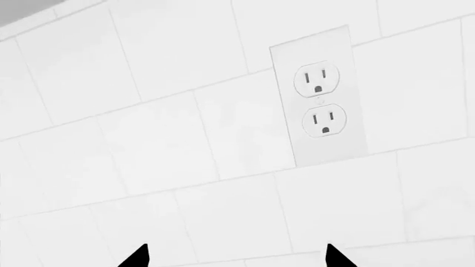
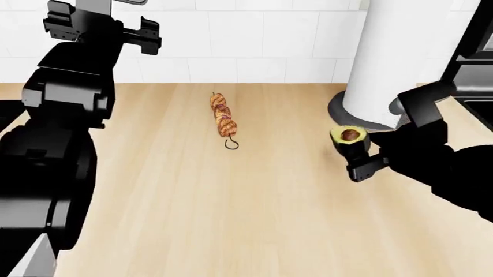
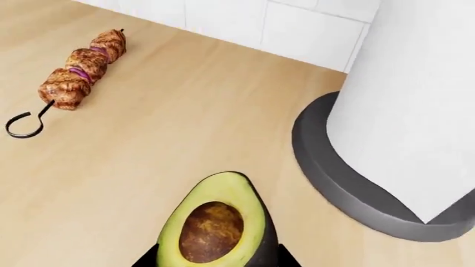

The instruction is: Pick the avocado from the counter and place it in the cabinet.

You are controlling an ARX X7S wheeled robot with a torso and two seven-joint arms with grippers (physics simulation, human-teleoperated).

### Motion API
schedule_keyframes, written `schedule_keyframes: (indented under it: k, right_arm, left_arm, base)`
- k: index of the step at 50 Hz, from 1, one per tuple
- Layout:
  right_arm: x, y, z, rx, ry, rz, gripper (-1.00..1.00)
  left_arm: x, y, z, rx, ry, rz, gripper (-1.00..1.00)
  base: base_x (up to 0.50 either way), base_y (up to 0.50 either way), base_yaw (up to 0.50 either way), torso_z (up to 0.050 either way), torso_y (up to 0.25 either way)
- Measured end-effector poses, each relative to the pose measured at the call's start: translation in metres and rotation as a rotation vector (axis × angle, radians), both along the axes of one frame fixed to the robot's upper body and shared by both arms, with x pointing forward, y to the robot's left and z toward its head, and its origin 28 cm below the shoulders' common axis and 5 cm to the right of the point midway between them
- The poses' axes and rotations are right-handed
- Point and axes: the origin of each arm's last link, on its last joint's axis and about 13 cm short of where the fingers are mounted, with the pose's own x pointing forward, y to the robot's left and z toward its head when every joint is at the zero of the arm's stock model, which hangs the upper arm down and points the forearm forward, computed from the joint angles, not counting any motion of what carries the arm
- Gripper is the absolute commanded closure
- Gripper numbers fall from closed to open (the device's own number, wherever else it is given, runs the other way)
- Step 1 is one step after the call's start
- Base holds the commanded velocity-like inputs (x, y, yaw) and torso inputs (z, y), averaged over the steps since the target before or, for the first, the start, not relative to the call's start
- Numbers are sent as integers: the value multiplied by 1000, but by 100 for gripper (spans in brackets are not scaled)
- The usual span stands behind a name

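My right gripper (image 2: 353, 151) pinches the avocado (image 2: 347, 136), its black fingers pressed against the dark skin on both sides; in the head view it sits at centre right of the frame, the cut face turned up so the yellow-green flesh and brown pit show; I cannot tell from that view whether the fruit is touching the counter (image 2: 231, 219) or raised just above it; in the right wrist view the avocado (image 3: 215, 225) fills the lower middle of the frame, with the finger tips just showing at its base. Just beside it, to the upper right, stands a tall white paper towel roll (image 2: 393, 52) on a round grey base (image 2: 343, 111); the base lies close to the avocado but apart from it. Further out, at upper centre of the head view, a meat skewer (image 2: 223, 118) lies flat on the tan wood, its hooked wire end pointing toward the bottom of the frame, well apart from the avocado. My left gripper (image 1: 236, 258) is held high at the upper left of the head view; its two black fingertips (image 1: 137, 257) stand spread with nothing between them; its wrist camera faces the white tiled wall (image 1: 148, 144), where a double outlet (image 1: 319, 97) sits at upper right.
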Motion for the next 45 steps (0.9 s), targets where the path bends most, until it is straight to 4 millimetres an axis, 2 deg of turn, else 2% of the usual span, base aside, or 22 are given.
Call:
schedule_keyframes:
  k: [9,20,39,45]
  right_arm:
    - [-12,3,40,27,-119,26,100]
    - [-44,22,90,72,-258,149,100]
    - [-99,59,120,86,-361,434,100]
    - [-111,66,138,73,-430,490,100]
  left_arm:
    - [0,-2,5,-2,-10,-3,-100]
    - [0,-5,10,-14,-10,-6,-100]
    - [0,-9,12,-23,-7,-9,-100]
    - [0,-9,12,-26,-7,-11,-100]
  base:
    - [0,0,0,0,0]
    - [0,0,0,0,0]
    - [0,0,0,0,0]
    - [0,0,0,0,0]
